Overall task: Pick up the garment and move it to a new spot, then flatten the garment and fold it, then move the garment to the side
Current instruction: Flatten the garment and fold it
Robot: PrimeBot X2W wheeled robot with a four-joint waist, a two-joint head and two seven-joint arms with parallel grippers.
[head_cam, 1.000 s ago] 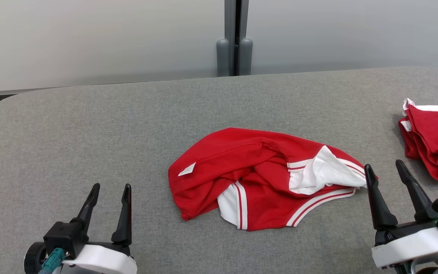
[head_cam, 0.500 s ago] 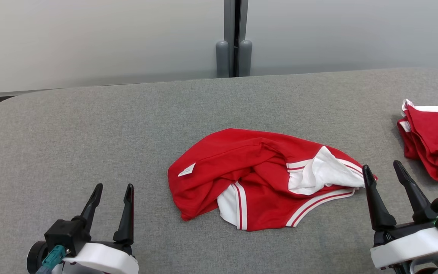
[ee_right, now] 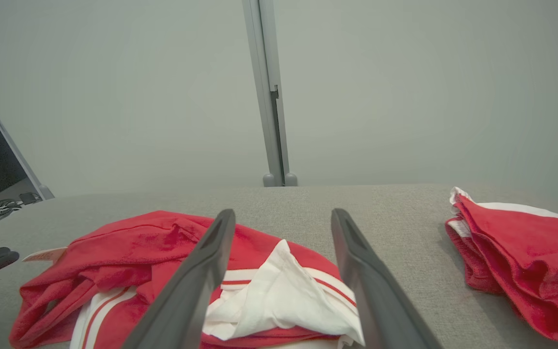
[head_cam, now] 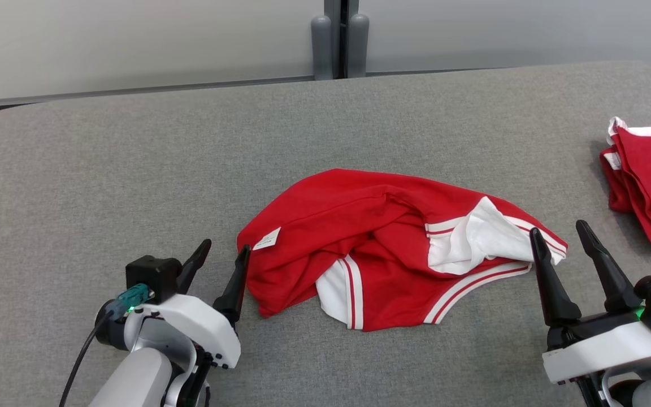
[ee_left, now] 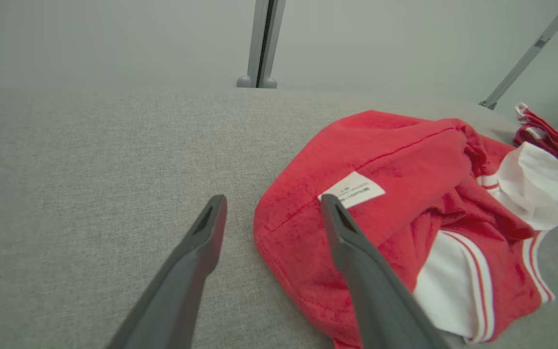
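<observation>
The garment (head_cam: 382, 237) is lying crumpled on the bench (head_cam: 133, 169) — the left end effector (head_cam: 226, 245) and right end effector (head_cam: 558, 227) are flanking it, both spread wide and empty, apparently lining up to lift it.

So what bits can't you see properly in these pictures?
- Label on the crumpled garment: left wrist view, print too small to read.
- Second red garment: head view, cut off by the right edge.
- Full shape of the crumpled garment: every view, hidden by its own folds.
</observation>
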